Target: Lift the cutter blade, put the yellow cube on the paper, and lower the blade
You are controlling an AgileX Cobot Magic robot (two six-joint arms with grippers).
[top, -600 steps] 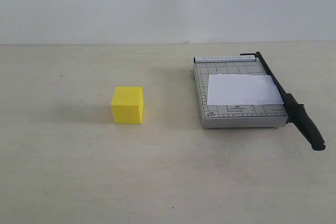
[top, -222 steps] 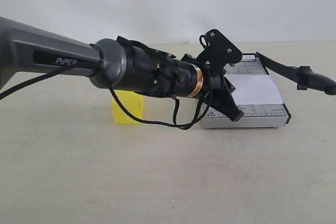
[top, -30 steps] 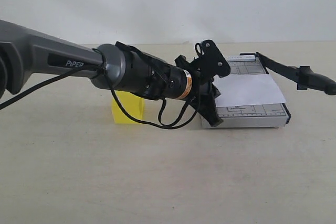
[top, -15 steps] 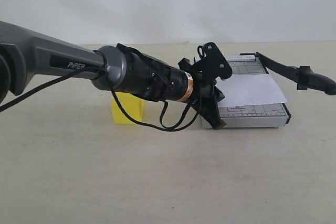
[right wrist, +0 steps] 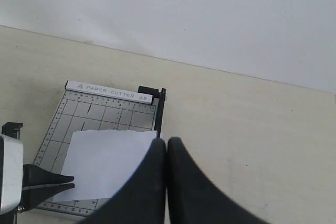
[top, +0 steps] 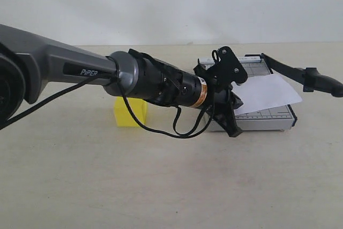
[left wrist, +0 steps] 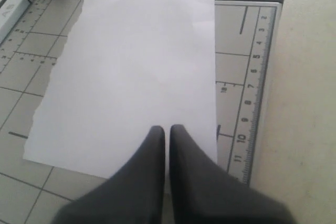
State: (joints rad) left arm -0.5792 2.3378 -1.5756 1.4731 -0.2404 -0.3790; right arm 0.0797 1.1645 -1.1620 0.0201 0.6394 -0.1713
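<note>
White paper askew on board, blade raised; left gripper pressed together, tips on paper; right gripper likewise closed; cube apart on counter.

White lettering on the grey link of the left arm read "PiPER". A white strip along one end of the grey trimmer board read "PAPER CUTTER A5". A printed ruler scale ran along the board's edge just beside the paper. Its numbers included 9, 10 and 11, and the finer grid figures were too small to read.
</note>
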